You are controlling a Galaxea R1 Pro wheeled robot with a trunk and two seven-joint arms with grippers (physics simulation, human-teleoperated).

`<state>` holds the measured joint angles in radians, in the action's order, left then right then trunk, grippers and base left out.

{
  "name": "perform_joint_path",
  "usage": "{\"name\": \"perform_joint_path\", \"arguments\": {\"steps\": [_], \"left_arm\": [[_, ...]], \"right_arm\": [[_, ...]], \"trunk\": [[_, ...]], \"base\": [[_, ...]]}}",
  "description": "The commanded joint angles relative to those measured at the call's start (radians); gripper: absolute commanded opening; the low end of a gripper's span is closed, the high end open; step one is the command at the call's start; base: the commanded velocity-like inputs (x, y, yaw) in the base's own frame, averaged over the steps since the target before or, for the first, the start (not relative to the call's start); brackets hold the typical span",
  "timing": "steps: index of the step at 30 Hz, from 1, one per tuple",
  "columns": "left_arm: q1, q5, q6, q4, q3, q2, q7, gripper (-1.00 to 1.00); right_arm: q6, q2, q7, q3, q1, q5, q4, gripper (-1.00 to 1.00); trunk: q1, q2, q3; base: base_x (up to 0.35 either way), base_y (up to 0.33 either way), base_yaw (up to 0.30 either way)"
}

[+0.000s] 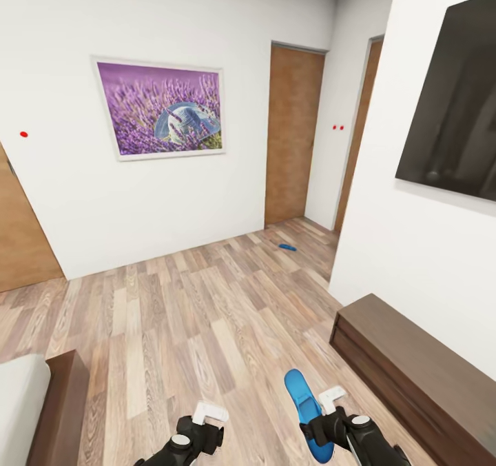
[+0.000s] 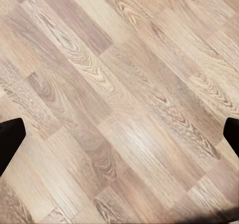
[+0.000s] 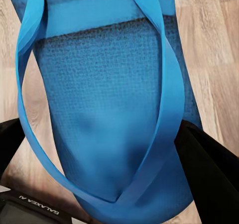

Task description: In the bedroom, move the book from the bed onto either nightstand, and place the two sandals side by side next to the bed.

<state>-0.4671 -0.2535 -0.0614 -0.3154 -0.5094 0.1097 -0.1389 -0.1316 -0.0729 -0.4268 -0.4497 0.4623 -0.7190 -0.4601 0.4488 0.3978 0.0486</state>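
Wood-plank floor [image 1: 207, 314] runs through a white-walled room; pale boards, strong grain.

- Back wall at 11 o'clock in the head view: framed lavender picture [image 1: 160, 107]. Small red dots on the wall to either side.
- Two brown doors, one at 12 to 1 o'clock [image 1: 294, 135], another narrower just beyond it around a wall corner [image 1: 358, 135]. A further brown panel at the 9 o'clock edge.
- Dark screen [image 1: 455, 100] mounted on the right wall, 2 o'clock.
- Long low dark brown cabinet [image 1: 413, 376] against that wall, 4 o'clock.
- Bed [image 1: 21, 411] corner at 8 o'clock: light mattress, dark brown frame edge beside it.

Sandals:
- One blue sandal [image 1: 307, 411] held in the right gripper [image 1: 322, 428], 5 o'clock, sole pointing away from the robot, off the floor. In the right wrist view the sandal [image 3: 107, 109] shows its textured sole and blue strap; black fingers [image 3: 209, 174] press against both its edges, clamped on it.
- Second blue sandal [image 1: 287, 247] lies flat on the floor near the doorway, just off centre toward 4 o'clock, well apart from the bed.

Left gripper [image 1: 200, 428] at 6 o'clock, carrying nothing. The left wrist view has bare floor between black fingertips [image 2: 10, 139] at opposite edges, spread wide.
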Motion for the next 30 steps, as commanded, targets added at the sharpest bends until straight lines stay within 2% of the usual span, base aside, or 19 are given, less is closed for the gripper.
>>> {"name": "perform_joint_path", "arguments": {"steps": [1, 22, 30], "left_arm": [[-0.001, -0.009, -0.005, -0.002, -0.009, -0.001, -0.007, 1.0], [-0.001, -0.01, -0.005, -0.002, -0.012, -0.001, -0.007, 1.0], [-0.001, -0.01, -0.005, -0.002, -0.013, -0.001, -0.007, 1.0]], "right_arm": [[-0.005, -0.001, -0.009, -0.009, 0.001, -0.005, -0.003, -1.0], [-0.005, -0.004, -0.01, -0.007, 0.001, -0.005, -0.004, -1.0], [-0.006, -0.005, -0.01, -0.007, 0.001, -0.005, -0.003, -1.0]], "trunk": [[0.001, 0.002, 0.002], [0.001, 0.002, 0.002], [0.001, 0.002, 0.003]], "base": [[0.346, 0.117, 0.0], [0.347, 0.114, 0.002], [0.347, 0.114, 0.128]]}}
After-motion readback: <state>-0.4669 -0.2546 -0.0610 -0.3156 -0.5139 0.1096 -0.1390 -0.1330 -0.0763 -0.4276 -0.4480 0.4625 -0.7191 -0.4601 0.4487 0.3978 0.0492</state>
